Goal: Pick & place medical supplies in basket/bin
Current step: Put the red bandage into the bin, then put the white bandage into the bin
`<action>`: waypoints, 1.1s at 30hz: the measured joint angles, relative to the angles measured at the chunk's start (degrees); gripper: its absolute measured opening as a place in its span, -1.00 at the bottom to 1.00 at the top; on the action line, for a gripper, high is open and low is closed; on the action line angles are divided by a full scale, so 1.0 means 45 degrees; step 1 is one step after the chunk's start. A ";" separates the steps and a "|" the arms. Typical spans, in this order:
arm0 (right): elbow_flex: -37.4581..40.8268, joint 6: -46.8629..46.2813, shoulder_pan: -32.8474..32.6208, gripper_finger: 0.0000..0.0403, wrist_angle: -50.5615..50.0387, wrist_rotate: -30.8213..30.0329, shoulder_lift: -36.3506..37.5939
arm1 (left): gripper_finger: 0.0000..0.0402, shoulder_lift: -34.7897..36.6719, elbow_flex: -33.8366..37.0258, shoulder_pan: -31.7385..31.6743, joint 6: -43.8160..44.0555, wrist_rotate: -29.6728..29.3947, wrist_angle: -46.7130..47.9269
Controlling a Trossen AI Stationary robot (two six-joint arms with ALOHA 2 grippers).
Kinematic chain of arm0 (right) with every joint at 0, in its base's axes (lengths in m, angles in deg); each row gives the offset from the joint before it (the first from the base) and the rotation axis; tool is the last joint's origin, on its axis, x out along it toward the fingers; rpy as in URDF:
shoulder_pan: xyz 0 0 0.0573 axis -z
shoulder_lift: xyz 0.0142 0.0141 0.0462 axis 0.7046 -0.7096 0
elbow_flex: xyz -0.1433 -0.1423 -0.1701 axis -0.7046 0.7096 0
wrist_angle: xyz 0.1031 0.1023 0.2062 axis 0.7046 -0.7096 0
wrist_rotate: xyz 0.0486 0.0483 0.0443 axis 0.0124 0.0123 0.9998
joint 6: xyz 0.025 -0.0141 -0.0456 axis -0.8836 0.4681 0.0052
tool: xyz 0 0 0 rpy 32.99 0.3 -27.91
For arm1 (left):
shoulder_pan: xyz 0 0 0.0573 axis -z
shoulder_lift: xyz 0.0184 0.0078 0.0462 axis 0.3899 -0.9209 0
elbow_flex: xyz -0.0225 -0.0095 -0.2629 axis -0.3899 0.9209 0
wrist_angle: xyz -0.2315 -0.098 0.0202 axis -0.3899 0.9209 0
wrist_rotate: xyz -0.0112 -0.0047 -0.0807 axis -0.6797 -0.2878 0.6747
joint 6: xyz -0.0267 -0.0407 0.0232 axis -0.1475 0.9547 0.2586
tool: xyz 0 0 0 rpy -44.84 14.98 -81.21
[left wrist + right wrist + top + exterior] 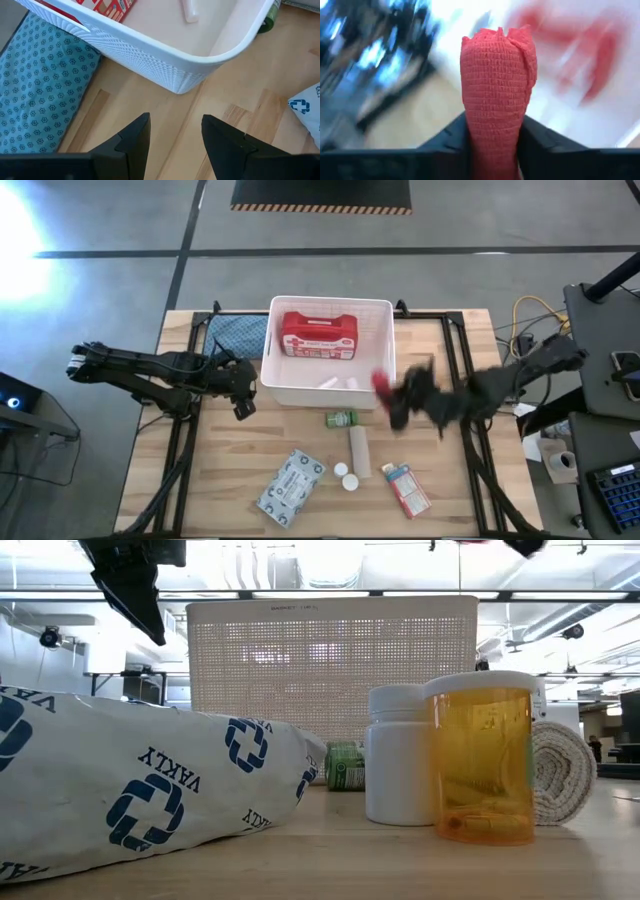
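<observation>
Bandage roll (498, 85), red, soft and light, pinched low by right gripper (495, 145) at the tub (330, 390) rim. Left gripper (175, 137) waits spread, empty.

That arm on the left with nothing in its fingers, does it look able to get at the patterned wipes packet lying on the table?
Probably yes. The left gripper hovers open beside the white tub, and the wipes packet lies on bare wood nearby with nothing between them. The right gripper, holding a red bandage roll, is off to the other side.
</observation>
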 joint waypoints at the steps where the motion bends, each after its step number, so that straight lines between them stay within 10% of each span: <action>1: -0.0382 0.0684 0.0573 -0.30 0.0004 -0.0514 0.0027 | -0.21 0.0000 0.0000 0.0003 0.0000 -0.0003 -0.0002; 5: -0.1608 0.3235 0.3354 0.10 -0.0047 0.0315 -0.0217 | -0.21 0.0000 0.0000 0.0000 0.0000 0.0000 -0.0002; 12: -0.3053 0.3865 0.6597 0.58 -0.0208 0.6781 -0.1429 | -0.21 0.0000 0.0000 0.0000 0.0000 0.0000 0.0001; 18: -0.3819 0.4283 0.4823 0.62 -0.3053 0.5544 -0.1820 | -0.21 0.0000 0.0000 0.0000 0.0005 0.0005 -0.0002; 25: -0.3414 -0.1859 0.1032 0.62 -0.8363 0.6194 -0.2395 | -0.21 0.0000 0.0000 0.0000 0.0002 0.0013 -0.0006; 33: -0.0954 -0.8999 -0.1655 0.62 -0.5439 0.8194 -0.3696 | -0.21 0.0000 0.0000 0.0000 -0.0048 0.0034 -0.0409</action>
